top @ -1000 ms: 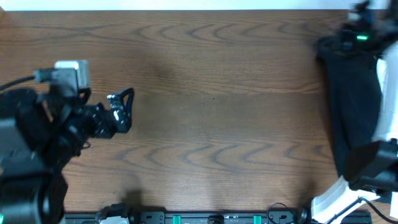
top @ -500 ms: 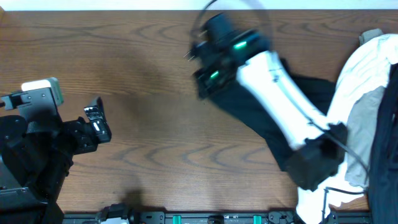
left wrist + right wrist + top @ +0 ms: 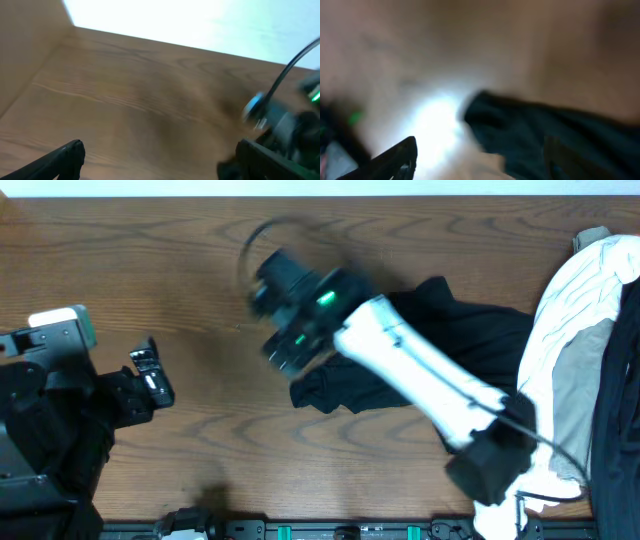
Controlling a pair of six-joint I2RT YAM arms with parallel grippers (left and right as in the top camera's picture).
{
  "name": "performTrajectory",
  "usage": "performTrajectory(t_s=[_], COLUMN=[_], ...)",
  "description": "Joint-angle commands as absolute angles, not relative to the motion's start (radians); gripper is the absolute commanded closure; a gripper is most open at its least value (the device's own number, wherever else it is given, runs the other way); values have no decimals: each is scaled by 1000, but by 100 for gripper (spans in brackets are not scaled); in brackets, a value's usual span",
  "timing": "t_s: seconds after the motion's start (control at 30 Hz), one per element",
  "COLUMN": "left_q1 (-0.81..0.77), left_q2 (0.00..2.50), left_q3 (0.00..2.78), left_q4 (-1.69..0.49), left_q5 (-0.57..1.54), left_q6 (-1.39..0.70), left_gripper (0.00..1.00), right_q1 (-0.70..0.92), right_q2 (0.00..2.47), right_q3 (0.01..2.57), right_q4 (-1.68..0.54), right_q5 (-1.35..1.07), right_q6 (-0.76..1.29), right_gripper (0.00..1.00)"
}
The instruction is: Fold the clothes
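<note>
The clothes, a black shirt (image 3: 450, 340), lie crumpled on the wooden table right of centre, with one end reaching out to the left (image 3: 320, 392). My right arm stretches over the shirt from the lower right. My right gripper (image 3: 275, 310) is blurred with motion just past the shirt's left end. In the right wrist view this gripper (image 3: 482, 161) is open, and the dark fabric (image 3: 545, 135) lies loose below and behind its right finger. My left gripper (image 3: 150, 372) hovers at the table's left, open and empty (image 3: 162, 162), far from the shirt.
A pile of white and grey garments (image 3: 580, 320) lies at the right edge, with more dark cloth (image 3: 620, 380) beside it. Bare wooden table (image 3: 220, 440) stretches between the two grippers. The left wrist view catches the right arm's head (image 3: 285, 125) at its right side.
My right arm swung from the right edge to the table's middle, dragging the black shirt with it. Its jaws have gone from shut to open. My left gripper drew back slightly left.
</note>
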State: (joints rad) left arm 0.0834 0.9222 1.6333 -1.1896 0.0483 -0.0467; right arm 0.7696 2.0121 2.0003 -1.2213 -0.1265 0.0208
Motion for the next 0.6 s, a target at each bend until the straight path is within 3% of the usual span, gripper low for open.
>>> performTrajectory(t_s=[0.0,0.17,0.37,0.57], left_q1=[81,72,-79,-300], left_q2=[970,1114,1337,1602], left_q3=[1644,1637,1637,1637], left_q4=[-1217,-1316,-1338,-1260], left_q5=[244,472,536,500], left_q6=[-30,-14,117,191], left_gripper=[2,2,1,13], right_q1=[577,318,57,-106], right_q2=[1935,1939,1940,1940], right_q3=[2011,2010,2008,1998], right_q4=[-1248,-1338,-1408,-1456], right_q5=[-28,-72,-86,-86], right_q6=[159,244,270,269], right_gripper=[18,13,13,11])
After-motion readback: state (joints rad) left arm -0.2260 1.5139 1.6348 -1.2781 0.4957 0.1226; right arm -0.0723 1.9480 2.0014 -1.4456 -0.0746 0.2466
